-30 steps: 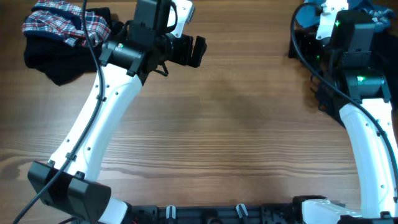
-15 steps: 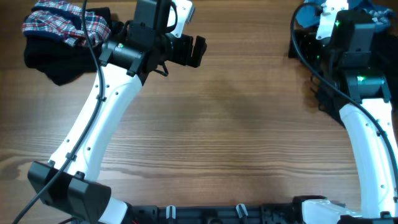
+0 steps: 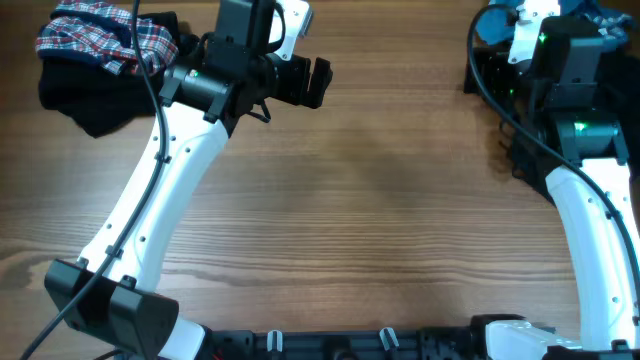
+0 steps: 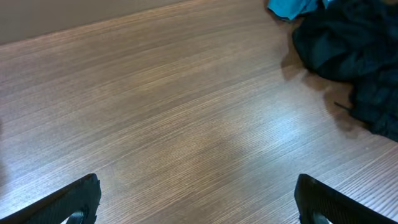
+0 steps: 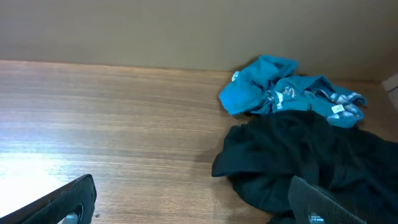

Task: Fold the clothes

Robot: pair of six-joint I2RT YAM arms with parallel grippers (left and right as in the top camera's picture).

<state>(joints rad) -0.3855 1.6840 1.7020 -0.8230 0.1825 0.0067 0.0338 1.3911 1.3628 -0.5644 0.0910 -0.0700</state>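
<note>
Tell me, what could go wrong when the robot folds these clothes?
The crumpled blue fabric garment lies against the rumpled black fabric garment, so the open right gripper might pinch both together. The red, navy and white plaid garment is bunched on another black cloth, so lifting it may drag that along.

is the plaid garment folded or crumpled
Crumpled: the plaid garment lies bunched in a heap atop a black garment, with no flat folds.
</note>
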